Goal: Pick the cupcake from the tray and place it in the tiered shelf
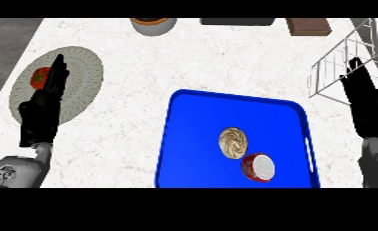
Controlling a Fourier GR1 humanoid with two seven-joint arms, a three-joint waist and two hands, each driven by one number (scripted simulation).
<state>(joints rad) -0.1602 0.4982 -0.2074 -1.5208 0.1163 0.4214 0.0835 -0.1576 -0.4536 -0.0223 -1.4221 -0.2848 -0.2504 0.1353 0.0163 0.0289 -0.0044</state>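
Blue plastic frames the job: the tray sits on the pale counter toward the near edge, and the cupcake stands on it right of centre, swirled cream top facing up. Touching or just beside it, nearer the tray's right corner, lies a red-and-white round item that I cannot identify.

Neither hand holds anything. The right hand is raised at the right edge of the view, fingers straight and pointing up, overlapping the wire tiered shelf at the upper right. The left hand is likewise open and upright at the far left, over a round woven mat that carries a red tomato-like fruit.

From the right hand the cupcake lies down and to the left, across the tray's right rim; from the left hand it is well apart, beyond the tray's left wall. The right hand looks the nearer, and it is also the one next to the shelf, so it seems the natural choice. Being round, the cupcake offers no long axis to align with. The pick has not yet begun.
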